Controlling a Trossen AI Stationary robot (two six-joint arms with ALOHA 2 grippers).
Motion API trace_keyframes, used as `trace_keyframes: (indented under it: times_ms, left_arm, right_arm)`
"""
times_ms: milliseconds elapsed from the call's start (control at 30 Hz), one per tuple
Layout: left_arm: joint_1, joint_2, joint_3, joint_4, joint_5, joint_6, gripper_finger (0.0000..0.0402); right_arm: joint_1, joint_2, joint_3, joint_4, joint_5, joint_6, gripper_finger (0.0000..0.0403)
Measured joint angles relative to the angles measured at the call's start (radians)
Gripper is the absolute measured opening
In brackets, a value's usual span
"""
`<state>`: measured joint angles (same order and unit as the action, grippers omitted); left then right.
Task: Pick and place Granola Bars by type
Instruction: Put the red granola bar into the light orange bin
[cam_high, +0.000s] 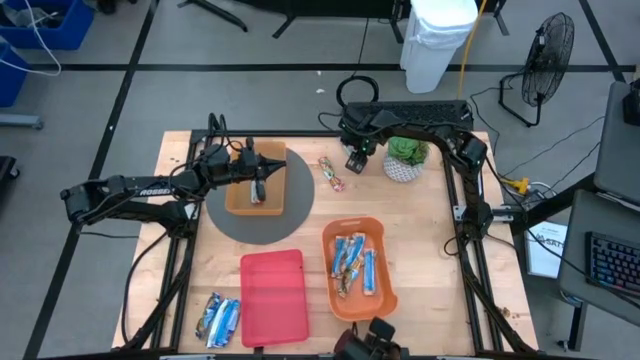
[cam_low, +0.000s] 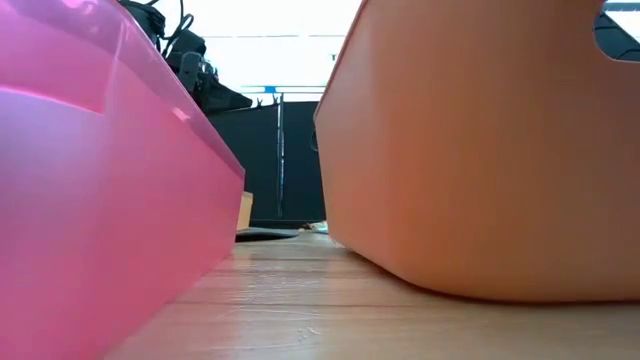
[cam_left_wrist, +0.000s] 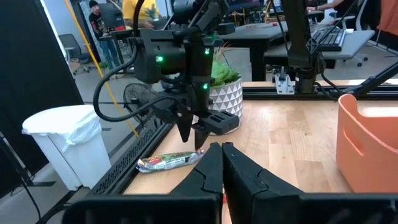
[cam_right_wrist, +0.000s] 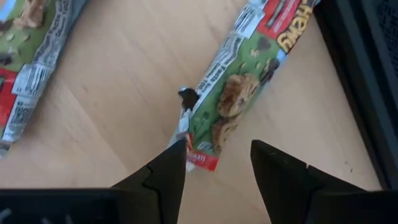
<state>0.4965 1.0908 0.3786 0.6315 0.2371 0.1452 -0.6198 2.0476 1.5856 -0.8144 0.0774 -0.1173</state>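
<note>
Wooden bench (cam_high: 430, 260), bars sorted in part: blue ones in orange tray (cam_high: 384, 290), silvery pair (cam_high: 219, 320) beside red tray (cam_high: 273, 297), two green-red bars (cam_high: 332, 173) loose near far edge. Right end effector (cam_right_wrist: 217, 163) released, fingers spread just above one loose bar (cam_right_wrist: 239, 93). Left end effector (cam_high: 258, 188) over small orange tray (cam_high: 236, 198) on grey disc (cam_high: 225, 222), holding nothing, fingers closed together.

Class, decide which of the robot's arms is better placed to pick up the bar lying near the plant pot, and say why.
Right. The right gripper hangs open directly over that granola bar, while the left gripper is shut, above the brown tray.
</note>
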Motion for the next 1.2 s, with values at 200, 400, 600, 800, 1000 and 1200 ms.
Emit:
trace_keyframes:
  times_ms: [200, 400, 600, 800, 1000, 1200]
  left_arm:
    - [0.000, 0.000, 0.000, 0.004, 0.000, -0.010, 0.0031]
    - [0.000, 0.000, 0.000, 0.008, -0.001, -0.010, 0.0014]
    - [0.000, 0.000, 0.000, 0.009, 0.000, -0.024, 0.0013]
    - [0.000, 0.000, 0.000, 0.009, -0.001, -0.024, 0.0035]
    - [0.000, 0.000, 0.000, 0.001, -0.001, -0.022, 0.0028]
    - [0.000, 0.000, 0.000, -0.002, -0.001, -0.020, 0.0005]
  right_arm:
    - [0.018, 0.000, 0.000, -0.046, -0.066, -0.001, 0.0171]
    - [0.035, 0.003, 0.000, -0.035, -0.108, -0.011, 0.0171]
    - [0.023, 0.085, 0.005, -0.020, -0.102, -0.021, 0.0171]
    - [0.031, 0.123, 0.005, -0.028, -0.099, -0.068, 0.0169]
    - [0.040, 0.072, -0.001, -0.012, -0.101, -0.106, 0.0106]
    - [0.049, 0.024, -0.003, 0.024, -0.111, -0.143, 0.0008]
